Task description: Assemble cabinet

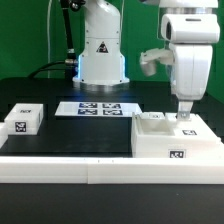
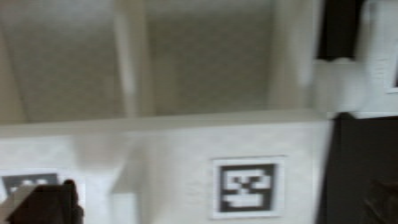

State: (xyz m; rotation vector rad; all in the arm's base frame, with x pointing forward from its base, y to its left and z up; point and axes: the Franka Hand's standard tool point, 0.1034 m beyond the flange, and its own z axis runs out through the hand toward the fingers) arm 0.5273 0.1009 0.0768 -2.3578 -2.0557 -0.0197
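Note:
The cabinet (image 1: pixel 172 139) is a large white box with inner compartments and a tag on its front, lying at the exterior view's right near the front rail. My gripper (image 1: pixel 184 117) hangs straight down over its top right part, fingertips at the rim. In the wrist view the cabinet (image 2: pixel 178 150) fills the frame, with its shelf dividers and a square tag (image 2: pixel 249 188). My gripper (image 2: pixel 205 203) is open there. One dark finger (image 2: pixel 45 206) shows at one edge and the other at the opposite edge, with the tagged wall between them, untouched.
A small white tagged block (image 1: pixel 22 120) lies at the exterior view's left. The marker board (image 1: pixel 97 107) lies flat at the back middle, before the robot base (image 1: pixel 100 55). A long low white rail (image 1: pixel 90 170) edges the black table's front.

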